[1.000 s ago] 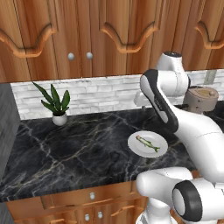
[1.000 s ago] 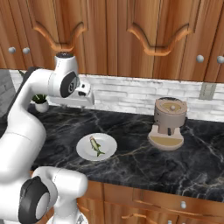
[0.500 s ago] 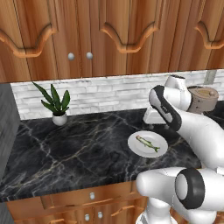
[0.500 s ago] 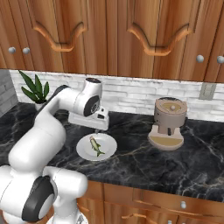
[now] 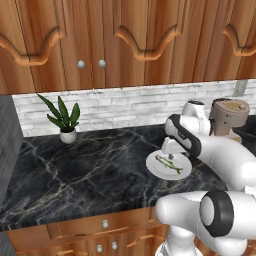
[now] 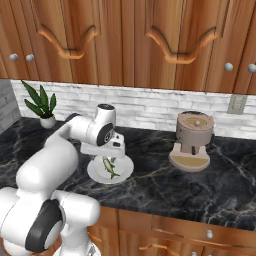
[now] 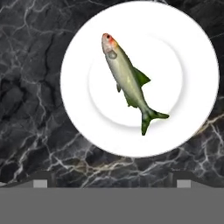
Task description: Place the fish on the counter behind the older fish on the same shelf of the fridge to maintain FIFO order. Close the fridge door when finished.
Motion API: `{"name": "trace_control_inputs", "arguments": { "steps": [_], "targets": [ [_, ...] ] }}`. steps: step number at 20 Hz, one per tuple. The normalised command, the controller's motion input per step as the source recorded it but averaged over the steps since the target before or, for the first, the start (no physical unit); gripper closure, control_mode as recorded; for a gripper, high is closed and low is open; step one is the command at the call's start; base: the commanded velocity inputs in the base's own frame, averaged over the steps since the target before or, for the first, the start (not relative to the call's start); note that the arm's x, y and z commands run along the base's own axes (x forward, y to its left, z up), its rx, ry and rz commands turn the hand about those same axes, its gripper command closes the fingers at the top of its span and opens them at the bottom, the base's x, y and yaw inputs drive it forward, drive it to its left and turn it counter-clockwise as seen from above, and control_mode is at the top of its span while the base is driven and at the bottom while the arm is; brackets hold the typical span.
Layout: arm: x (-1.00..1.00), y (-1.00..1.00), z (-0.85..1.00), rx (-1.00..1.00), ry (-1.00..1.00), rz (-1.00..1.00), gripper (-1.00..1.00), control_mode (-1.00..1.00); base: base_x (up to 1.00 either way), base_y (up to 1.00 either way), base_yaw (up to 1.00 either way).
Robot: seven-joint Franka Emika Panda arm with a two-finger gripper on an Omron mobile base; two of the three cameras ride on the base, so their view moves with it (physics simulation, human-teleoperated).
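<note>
The fish lies on a white plate on the black marble counter, head up-left and tail down-right in the hand view. My gripper hangs straight above the plate, open, its fingertips set wide apart with nothing between them. In the left base view the gripper hovers just over the plate's far rim, beside the fish. The right base view shows the gripper above the fish. The fridge, its shelf and the older fish are out of view.
A potted plant stands at the back left against the white brick wall. A brown grinder-like appliance sits on the counter to the right of the plate. Wooden cabinets hang overhead. A grey panel bounds the counter's left end.
The arm has swung down from high above the counter until the gripper is low over the plate. Its jaws have stayed wide open. The fish and the plate have not moved.
</note>
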Motion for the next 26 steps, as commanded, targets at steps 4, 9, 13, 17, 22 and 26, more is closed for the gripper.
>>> {"name": "trace_control_inputs", "arguments": {
  "steps": [4, 9, 13, 17, 22, 26],
  "targets": [
    [0.34, 0.00, -0.39, -0.04, 0.00, 0.00, -1.00, -1.00, 0.00, 0.00, 0.00],
    [0.31, 0.00, -0.39, -0.04, 0.00, 0.00, -1.00, -1.00, 0.00, 0.00, 0.00],
    [0.30, 0.00, -0.30, -0.01, 0.00, 0.00, -1.00, -1.00, 0.00, 0.00, 0.00],
    [0.23, 0.00, -0.19, 0.00, 0.00, 0.00, -1.00, -1.00, 0.00, 0.00, 0.00],
    [0.20, -0.02, -0.17, 0.00, 0.00, 0.00, -1.00, -1.00, 0.00, 0.00, 0.00],
    [0.19, 0.00, -0.11, 0.00, 0.00, 0.00, -1.00, -1.00, 0.00, 0.00, 0.00]
  ]
}}
